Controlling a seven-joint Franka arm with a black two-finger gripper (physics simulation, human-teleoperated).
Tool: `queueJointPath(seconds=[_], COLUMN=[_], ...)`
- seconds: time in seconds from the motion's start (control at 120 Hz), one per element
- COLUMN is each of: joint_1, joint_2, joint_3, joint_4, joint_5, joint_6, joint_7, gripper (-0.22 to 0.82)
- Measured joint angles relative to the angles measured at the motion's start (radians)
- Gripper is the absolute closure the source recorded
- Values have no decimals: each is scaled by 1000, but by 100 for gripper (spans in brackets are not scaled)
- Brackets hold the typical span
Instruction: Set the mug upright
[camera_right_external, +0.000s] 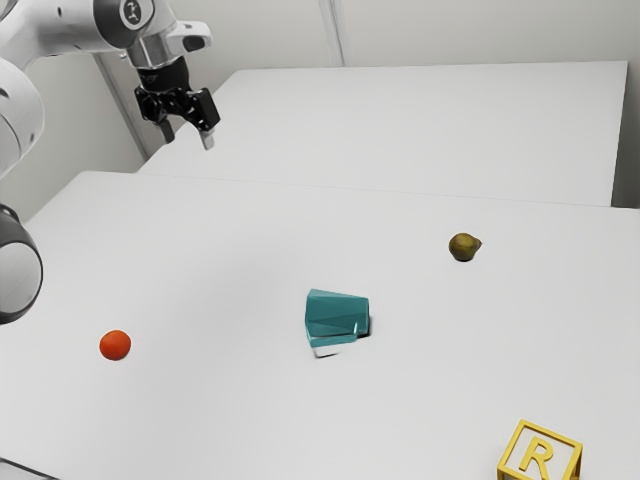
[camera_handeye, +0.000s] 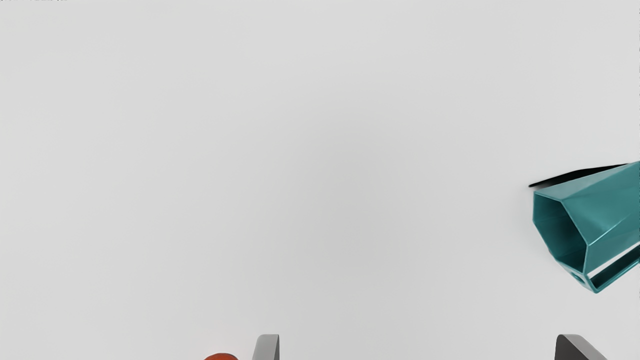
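Claw spread wide and empty, above and well off the mug's mouth side. The teal mug lies tipped over; past its base sit a brown fruit and yellow block. Best grip its walls squarely, lift, turn mouth-up, lower gently.

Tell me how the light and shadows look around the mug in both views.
Exterior view: even, pale light, with a small dark shadow at the end of the mug toward the view's right. Wrist view: a thin black shadow along the mug's side, a faint sheen on its walls, and a soft grey patch on the table.
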Motion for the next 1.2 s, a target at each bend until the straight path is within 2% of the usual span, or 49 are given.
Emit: queueJointPath(seconds=[0.225, 0.308, 0.408, 0.567, 0.692, 0.833, 1.042, 1.2], joint_1=[4, 2, -8, -7, 2, -9, -58, -90], joint_2=[-10, -55, -161, -354, -483, -567, -582, -545], joint_3=[-1, -1, -20, -16, -14, -13, -12, -10], joint_4=[0, -32, -174, -494, -743, -947, -1113, -1187], joint_5=[-7, -33, -61, -169, -277, -385, -517, -675], joint_6=[-10, -19, -21, 33, 130, 263, 468, 627], joint_7=[5, 6, 7, -4, -24, -42, -57, -18], gripper=[0, 0, 0, 0, 0, 0, 0, 0])
